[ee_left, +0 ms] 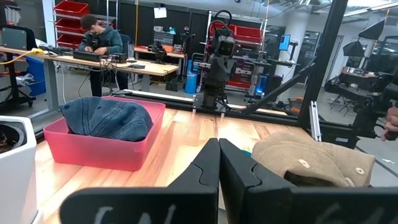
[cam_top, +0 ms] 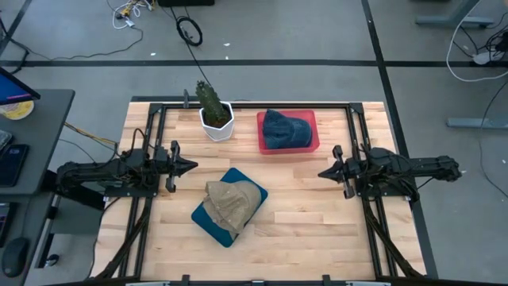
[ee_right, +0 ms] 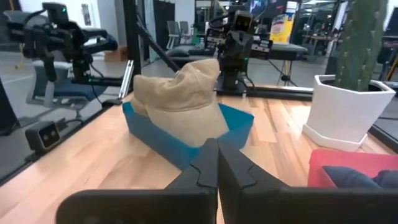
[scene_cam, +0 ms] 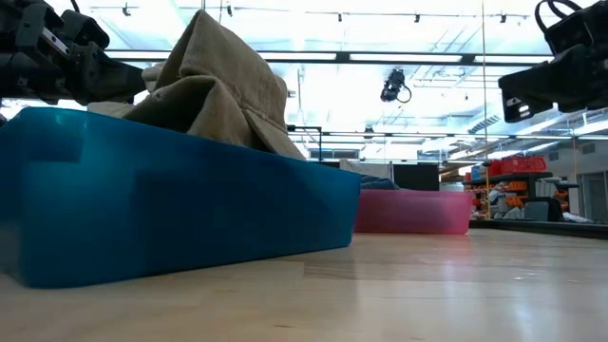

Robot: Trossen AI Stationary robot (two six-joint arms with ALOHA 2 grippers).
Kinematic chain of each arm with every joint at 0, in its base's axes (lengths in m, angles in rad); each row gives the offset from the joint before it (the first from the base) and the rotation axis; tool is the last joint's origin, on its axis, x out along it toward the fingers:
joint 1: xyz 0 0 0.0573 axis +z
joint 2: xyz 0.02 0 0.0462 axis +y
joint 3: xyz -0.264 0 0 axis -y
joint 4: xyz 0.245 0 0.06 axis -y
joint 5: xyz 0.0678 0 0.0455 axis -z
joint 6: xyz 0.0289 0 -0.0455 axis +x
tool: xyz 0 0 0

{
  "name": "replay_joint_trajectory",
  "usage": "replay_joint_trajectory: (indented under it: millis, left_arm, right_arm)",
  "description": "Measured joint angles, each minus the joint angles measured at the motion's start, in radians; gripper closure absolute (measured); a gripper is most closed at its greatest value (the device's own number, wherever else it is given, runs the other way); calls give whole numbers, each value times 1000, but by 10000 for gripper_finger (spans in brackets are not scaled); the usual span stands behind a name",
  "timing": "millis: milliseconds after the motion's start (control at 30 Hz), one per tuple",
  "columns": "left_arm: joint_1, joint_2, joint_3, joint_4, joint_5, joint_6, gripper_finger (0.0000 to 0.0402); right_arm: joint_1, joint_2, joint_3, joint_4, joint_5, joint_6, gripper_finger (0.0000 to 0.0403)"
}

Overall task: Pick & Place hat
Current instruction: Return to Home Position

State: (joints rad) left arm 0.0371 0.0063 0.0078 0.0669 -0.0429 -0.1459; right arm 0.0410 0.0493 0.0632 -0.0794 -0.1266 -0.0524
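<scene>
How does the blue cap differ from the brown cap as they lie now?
The blue cap is dark blue; the brown cap is tan. The blue cap lies in the red bin, beside the potted cactus; the brown cap lies in the blue bin, turned askew. The blue cap sits within its bin's rim; the brown cap spills over its bin's edge. Both rest in bins, unheld.

Cables (cam_top: 189, 30) lie on the grey floor (cam_top: 317, 32), and a person (ee_left: 99, 38) sits at a long workbench (ee_left: 155, 67).

Nothing legible anywhere — no text; no label; no number.
</scene>
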Motion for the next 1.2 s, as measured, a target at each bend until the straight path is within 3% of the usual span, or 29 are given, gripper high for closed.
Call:
replay_joint_trajectory:
  millis: [167, 400, 1000, 1200]
  left_arm:
    - [0, 0, 0, 0, 0, 0, 399]
    - [0, 0, 0, 0, 0, 0, 399]
    - [0, 0, 0, 0, 0, 0, 399]
    - [0, 0, 0, 0, 0, 0, 399]
  right_arm:
    - [0, -15, -2, -12, 14, 39, 402]
    - [0, -19, -46, 109, 14, 45, 403]
    - [0, -13, -46, 101, 70, -16, 402]
    - [0, -6, -46, 101, 66, 8, 385]
